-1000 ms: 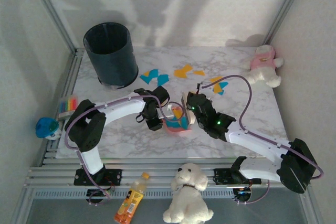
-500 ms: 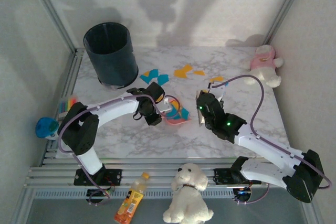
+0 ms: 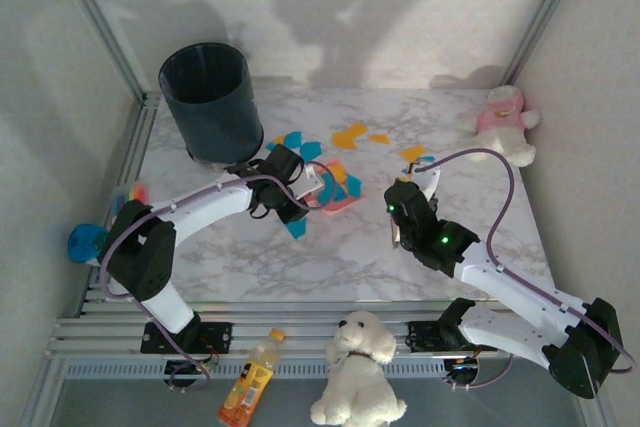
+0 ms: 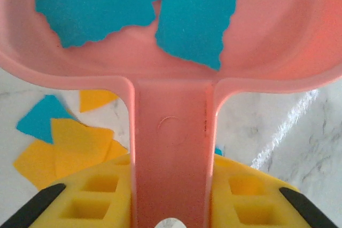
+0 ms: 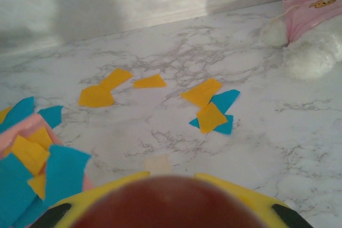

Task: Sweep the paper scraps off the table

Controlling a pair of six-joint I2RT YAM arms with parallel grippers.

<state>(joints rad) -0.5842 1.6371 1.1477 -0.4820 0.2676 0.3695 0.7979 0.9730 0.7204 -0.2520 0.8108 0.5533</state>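
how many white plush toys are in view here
2. The pink-dressed plush sits at the far right corner of the table; the white plush dog sits at the near edge between the arm bases. None looks hidden.

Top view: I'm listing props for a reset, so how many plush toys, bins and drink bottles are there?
Plush toys: 2 (white dog, pink-dressed plush)
Bin: 1
Drink bottle: 1
Total: 4
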